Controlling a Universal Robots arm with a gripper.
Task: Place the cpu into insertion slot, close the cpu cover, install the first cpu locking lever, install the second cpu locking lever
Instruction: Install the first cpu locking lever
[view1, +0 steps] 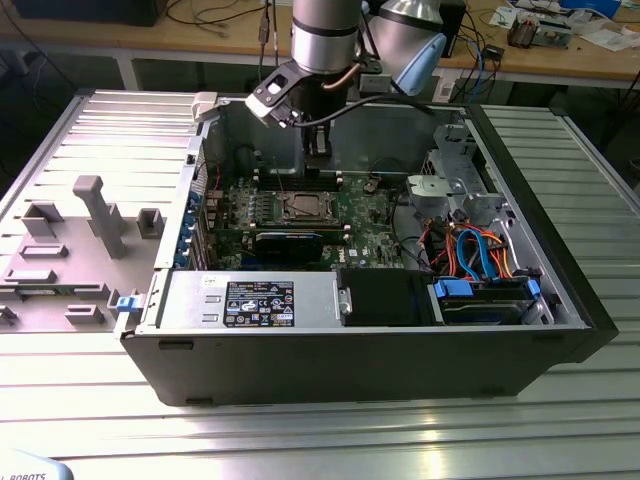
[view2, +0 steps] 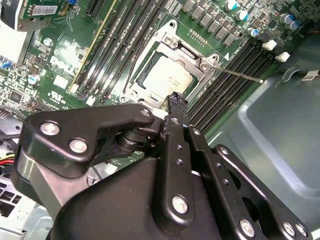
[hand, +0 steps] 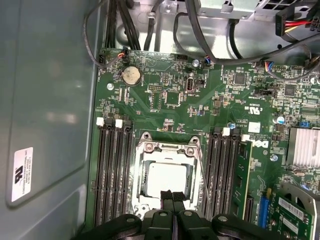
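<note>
Since the cpu (hand: 166, 181) already lies flat in the insertion slot (view2: 171, 25) and the cpu cover (hand: 136, 170) looks folded down around it, with the chip top showing through the window, I'd put us at the lever stage. One locking lever (view2: 235, 73), a thin bare rod, angles off a corner of the socket and out over the memory slots (hand: 114, 170). It reads as unlatched to me. I can't make out the other lever.

The gripper (hand: 172, 196) hangs at the socket's edge with its jaws pressed together and nothing between them. The tips are just beside the chip, over the cover's rim. Can't tell if they touch the cover. In the exterior view the arm (view1: 325, 40) comes straight down into the case.

Latching a rod like that calls for a narrow tip on a thin target. The memory slots sit close on both sides of the socket, so there's little room for side drift.

Containers: the open computer case (view1: 350, 365) lies on its side on the ribbed metal desk (view1: 300, 430).
- Green motherboard (hand: 165, 105), carrying the socket.
- Black card (view1: 288, 240), just beside the socket.
- Boxy power supply (view1: 250, 300), along the near wall.
- Drive bay (view1: 480, 300) with blue and orange cables (view1: 475, 248), toward the exterior view's right.

A grey fixture tray (view1: 110, 270) with upright blocks sits beside the case on the exterior view's left.
</note>
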